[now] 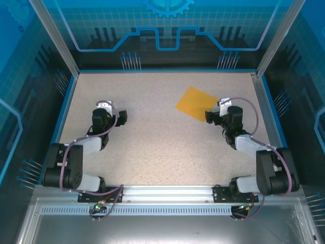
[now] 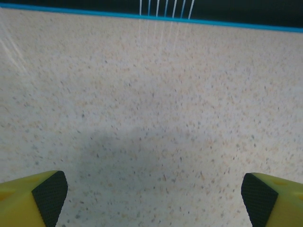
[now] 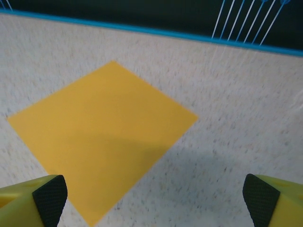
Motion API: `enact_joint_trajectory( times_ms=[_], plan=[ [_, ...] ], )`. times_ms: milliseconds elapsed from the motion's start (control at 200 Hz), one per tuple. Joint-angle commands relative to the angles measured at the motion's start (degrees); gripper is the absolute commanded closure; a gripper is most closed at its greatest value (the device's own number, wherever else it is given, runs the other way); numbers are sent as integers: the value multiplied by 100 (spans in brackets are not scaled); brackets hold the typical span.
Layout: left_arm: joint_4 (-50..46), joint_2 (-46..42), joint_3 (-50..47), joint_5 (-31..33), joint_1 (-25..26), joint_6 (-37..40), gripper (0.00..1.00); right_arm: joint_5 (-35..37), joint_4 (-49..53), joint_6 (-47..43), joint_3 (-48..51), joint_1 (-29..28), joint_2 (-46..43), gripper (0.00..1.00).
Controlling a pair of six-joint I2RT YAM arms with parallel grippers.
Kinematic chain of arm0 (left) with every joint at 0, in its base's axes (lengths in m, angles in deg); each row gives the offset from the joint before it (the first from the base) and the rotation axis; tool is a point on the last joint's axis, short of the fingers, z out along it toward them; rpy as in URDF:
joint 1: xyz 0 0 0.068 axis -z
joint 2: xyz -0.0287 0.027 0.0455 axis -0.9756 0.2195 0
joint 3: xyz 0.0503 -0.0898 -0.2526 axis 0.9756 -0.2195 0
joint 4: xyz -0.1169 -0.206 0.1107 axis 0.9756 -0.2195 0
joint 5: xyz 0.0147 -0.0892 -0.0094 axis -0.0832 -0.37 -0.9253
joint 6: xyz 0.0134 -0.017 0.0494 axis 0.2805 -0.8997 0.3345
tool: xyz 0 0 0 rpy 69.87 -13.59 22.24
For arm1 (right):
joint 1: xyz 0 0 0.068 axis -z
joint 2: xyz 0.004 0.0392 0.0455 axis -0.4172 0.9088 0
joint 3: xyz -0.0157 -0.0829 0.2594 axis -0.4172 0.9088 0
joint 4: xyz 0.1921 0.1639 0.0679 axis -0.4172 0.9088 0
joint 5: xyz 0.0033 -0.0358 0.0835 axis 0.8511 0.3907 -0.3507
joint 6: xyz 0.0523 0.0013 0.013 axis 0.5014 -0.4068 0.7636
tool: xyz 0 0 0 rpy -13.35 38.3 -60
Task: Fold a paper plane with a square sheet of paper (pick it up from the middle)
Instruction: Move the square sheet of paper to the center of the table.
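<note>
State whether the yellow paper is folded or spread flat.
Spread flat: the paper lies on the table as one plain, uncreased square.

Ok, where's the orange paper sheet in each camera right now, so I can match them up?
Top external: the square sheet of paper lies flat, right of centre, just beyond the right gripper.
Right wrist: the sheet sits left of centre as a diamond, ahead of the fingers.
Left wrist: speckled table running up to the rim.
Shared landmark: the blue table rim along the far edge.
</note>
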Motion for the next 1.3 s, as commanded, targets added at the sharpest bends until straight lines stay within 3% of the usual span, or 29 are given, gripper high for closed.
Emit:
enact_joint_trajectory(
  times_ms=[0,110,180,390,745,980,1296],
  plan=[
    [-1039,-494,391,393,-14,-499,2,524,2064,701,-1035,-247,-239,1],
    [-2254,-869,904,754,-14,-1493,2,775,4084,2006,-2529,-315,446,0],
    [-3077,-930,1348,643,-5,-1913,1,481,4745,2230,-3232,-407,1087,1],
    [-5201,-646,2729,92,30,-2263,2,42,4976,2724,-4429,-883,2527,1],
    [-5622,-603,3049,-566,39,-2345,2,-525,5103,3450,-5797,-788,4408,0],
    [-5786,-526,3199,-868,39,-2303,1,-678,5402,3933,-5882,-615,4863,1],
    [-6244,-685,3411,-1155,39,-2844,1,-614,5860,4790,-4239,-886,3833,1]
  ],
)
